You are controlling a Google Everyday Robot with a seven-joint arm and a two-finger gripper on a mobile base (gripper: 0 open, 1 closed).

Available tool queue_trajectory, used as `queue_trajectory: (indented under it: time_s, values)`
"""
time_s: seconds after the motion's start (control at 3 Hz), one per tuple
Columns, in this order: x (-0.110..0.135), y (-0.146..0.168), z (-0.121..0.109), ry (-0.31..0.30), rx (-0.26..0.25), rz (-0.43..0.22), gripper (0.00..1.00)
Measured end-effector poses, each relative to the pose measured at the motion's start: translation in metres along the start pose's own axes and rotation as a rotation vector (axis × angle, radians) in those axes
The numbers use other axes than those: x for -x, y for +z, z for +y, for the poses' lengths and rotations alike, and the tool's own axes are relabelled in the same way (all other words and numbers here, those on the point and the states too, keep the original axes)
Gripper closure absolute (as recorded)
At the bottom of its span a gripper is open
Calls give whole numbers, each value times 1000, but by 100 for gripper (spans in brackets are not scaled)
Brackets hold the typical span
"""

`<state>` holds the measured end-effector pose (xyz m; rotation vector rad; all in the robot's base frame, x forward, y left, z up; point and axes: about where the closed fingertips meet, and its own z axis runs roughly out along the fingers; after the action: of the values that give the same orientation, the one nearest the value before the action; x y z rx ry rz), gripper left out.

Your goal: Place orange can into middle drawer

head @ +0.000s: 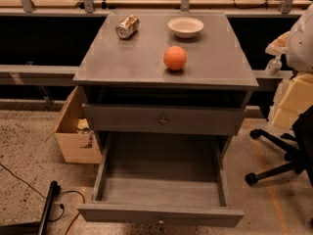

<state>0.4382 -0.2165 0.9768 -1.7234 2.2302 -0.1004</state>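
Grey cabinet top, speckled floor | 1 orange ball, 1 silver can, 1 bowl (probably paper) | middle drawer open | gripper partly in frame at right, grip state untellable

Clutter on and around a grey cabinet

A silvery drinks can lies on its side at the back left of the cabinet top, well apart from a shallow white bowl standing upright at the back, right of centre. Below the top, the upper drawer front is shut, with a small round knob at its centre. An open cardboard box sits on the speckled floor just beside the cabinet's left side, and a thin black cable trails across the floor in front of it. The wheeled base of a black office chair stands to the right, under the robot's pale yellow gripper.
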Motion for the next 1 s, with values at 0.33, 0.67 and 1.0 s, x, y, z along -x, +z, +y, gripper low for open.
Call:
queue_trajectory:
  time_s: [0.33, 0.67, 1.0]
  values:
    - [0, 0, 0, 0, 0, 0, 0]
    - [1, -2, -2, 4, -14, -16, 0]
    - [11, 11, -12, 21, -47, -105, 0]
